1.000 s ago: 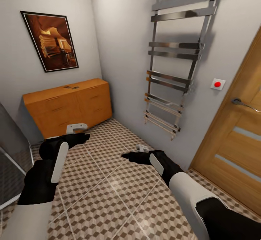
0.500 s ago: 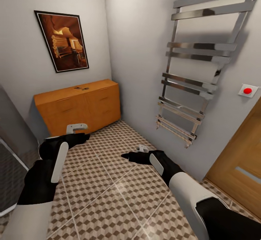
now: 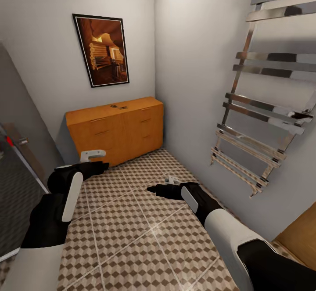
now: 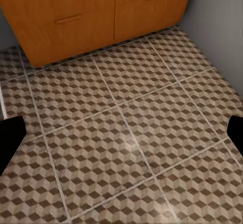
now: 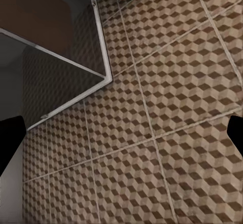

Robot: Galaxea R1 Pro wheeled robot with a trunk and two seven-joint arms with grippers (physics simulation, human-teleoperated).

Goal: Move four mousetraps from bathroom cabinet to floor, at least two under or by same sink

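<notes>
Nearest, both grippers hang empty over the bathroom floor [image 3: 131, 220], the left gripper [image 3: 97, 163] and right gripper [image 3: 158, 190] each with fingers spread wide in the wrist views. Farther on stands the cabinet [image 3: 116, 128], small dark mousetraps [image 3: 119, 106] seemingly on its top. The corner is tight: driving in could knock an arm against the towel rail [image 3: 259, 120].
</notes>
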